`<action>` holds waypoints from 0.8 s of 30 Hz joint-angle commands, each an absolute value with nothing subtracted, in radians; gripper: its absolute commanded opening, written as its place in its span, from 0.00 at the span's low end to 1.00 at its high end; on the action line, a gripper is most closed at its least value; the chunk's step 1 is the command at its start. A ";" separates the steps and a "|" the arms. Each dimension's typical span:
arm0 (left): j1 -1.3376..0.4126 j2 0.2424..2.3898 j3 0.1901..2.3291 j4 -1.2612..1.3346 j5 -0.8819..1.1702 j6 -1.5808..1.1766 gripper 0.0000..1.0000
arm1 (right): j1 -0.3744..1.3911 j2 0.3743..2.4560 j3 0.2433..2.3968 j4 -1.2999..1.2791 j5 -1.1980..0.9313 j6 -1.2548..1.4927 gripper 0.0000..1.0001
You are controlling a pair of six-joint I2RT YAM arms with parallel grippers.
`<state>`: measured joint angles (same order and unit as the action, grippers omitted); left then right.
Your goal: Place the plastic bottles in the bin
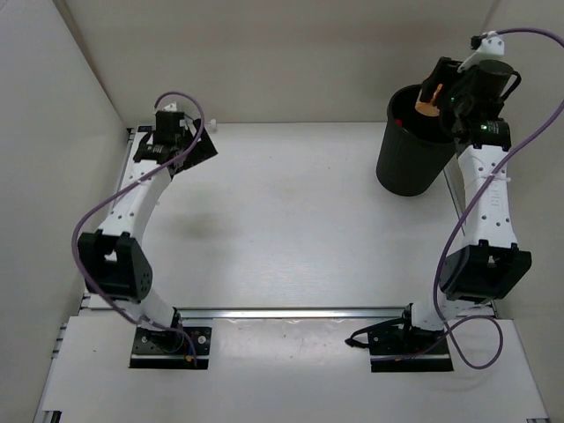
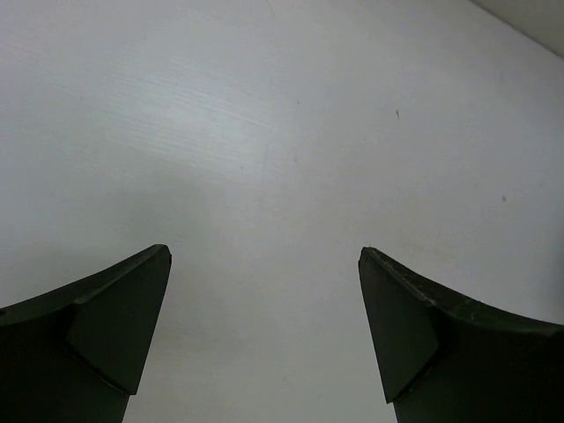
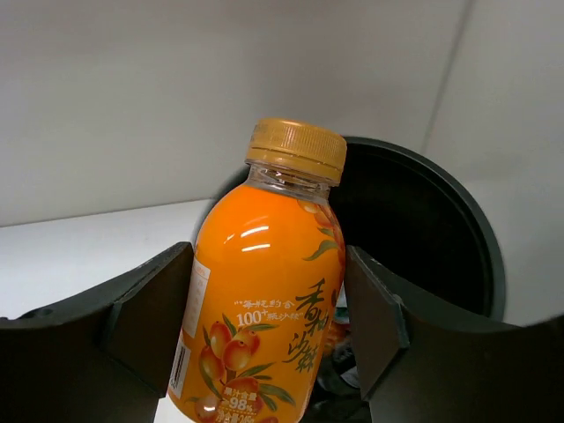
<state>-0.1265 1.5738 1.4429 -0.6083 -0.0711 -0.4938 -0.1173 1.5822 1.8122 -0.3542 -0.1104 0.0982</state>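
The table (image 1: 291, 220) is a white flat surface enclosed by pale walls. The bin (image 1: 410, 167), black, round and tapering toward its base, stands upright at the far right corner of the table, just beside the right arm. Some objects can be seen low inside the bin, but they cannot be identified.

The left gripper (image 2: 264, 251) is positioned at the far left of the table. Its fingers are spread wide over bare table surface, and nothing is held between them.

The right gripper (image 3: 270, 264) is raised at the rim of the bin. It is closed on the orange bottle (image 3: 256, 256), with one finger against each side of the body. The bottle is held off the table, its yellow cap (image 3: 295, 148) pointing away from the wrist, with the bin opening directly behind it.
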 commanded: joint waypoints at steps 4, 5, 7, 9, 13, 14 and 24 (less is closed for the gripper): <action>-0.083 1.888 1.847 -0.745 -0.192 -0.600 0.99 | -0.183 1.683 1.835 -0.330 -0.121 0.140 0.25; -0.081 1.960 1.950 -0.765 -0.193 -0.606 0.99 | -0.180 1.690 1.838 -0.330 -0.114 0.144 0.25; -0.080 2.043 2.066 -0.808 -0.207 -0.621 0.99 | -0.183 1.692 1.842 -0.325 -0.117 0.143 0.26; -0.072 2.117 2.152 -0.810 -0.233 -0.666 0.98 | -0.175 1.686 1.848 -0.310 -0.110 0.129 0.26; -0.020 2.197 2.227 -0.781 -0.215 -0.724 0.99 | -0.156 1.703 1.885 -0.321 -0.051 0.100 0.26; -0.021 2.233 2.247 -0.776 -0.224 -0.751 0.99 | -0.156 1.710 1.896 -0.325 -0.046 0.098 0.26; -0.002 2.483 2.474 -0.643 -0.221 -0.915 0.99 | -0.127 1.743 1.954 -0.377 0.026 0.046 0.26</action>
